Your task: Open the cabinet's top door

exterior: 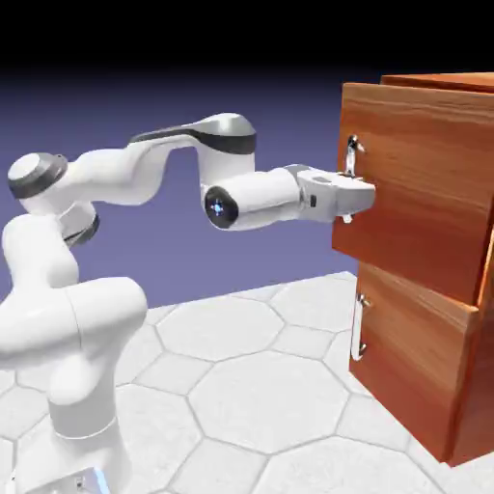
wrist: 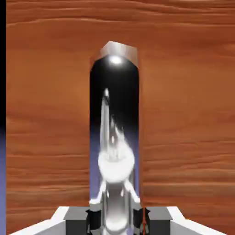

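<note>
The reddish-brown cabinet (exterior: 446, 81) stands at the exterior view's right. Its top door (exterior: 425, 183) stands partly out from the cabinet's front, ahead of the lower panel. My gripper (exterior: 353, 194) reaches level to the door's vertical silver handle (exterior: 354, 147) and is shut on its middle. In the hand view the handle (wrist: 114, 137) runs up from between my grey fingertips (wrist: 77, 219), large and shiny, with the door's wood grain (wrist: 183, 114) filling the picture behind it.
The lower panel (exterior: 415, 357) with its shorter silver handle (exterior: 360, 328) sits flush below the top door. The arm's elbow (exterior: 227, 135) arches left of the cabinet, above the tiled floor (exterior: 251, 386).
</note>
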### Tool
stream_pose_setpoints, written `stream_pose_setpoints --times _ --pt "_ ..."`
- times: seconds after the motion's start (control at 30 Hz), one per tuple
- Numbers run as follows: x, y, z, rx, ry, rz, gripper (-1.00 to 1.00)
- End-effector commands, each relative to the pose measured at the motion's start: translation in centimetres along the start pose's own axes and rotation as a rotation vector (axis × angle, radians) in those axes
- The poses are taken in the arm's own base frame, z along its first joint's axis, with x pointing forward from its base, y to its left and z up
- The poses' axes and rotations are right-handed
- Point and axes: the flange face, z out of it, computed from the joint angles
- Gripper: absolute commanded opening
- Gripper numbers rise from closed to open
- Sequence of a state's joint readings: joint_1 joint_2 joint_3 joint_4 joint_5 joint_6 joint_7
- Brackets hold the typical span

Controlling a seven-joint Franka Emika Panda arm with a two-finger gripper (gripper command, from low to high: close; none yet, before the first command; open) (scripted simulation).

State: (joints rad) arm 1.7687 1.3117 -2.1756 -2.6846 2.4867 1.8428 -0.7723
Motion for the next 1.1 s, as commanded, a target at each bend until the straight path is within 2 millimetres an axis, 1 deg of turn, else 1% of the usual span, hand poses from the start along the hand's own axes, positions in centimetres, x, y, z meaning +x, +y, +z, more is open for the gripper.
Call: stream_pose_setpoints --times 0.0,0.37,0.5,0.67,0.87,1.07 --pt "0.3 0.3 -0.6 0.016 -0.016 0.000 -1.00" --pt "3.5 3.5 -6.3 0.198 -0.198 0.000 -1.00" --pt "5.1 5.1 -8.3 0.271 -0.271 0.000 -1.00" --pt "7.6 7.6 -10.6 0.373 -0.373 0.000 -1.00" --pt "10.5 10.5 -12.5 0.484 -0.484 0.000 -1.00" --pt "13.2 13.2 -13.6 0.582 -0.582 0.000 -1.00"
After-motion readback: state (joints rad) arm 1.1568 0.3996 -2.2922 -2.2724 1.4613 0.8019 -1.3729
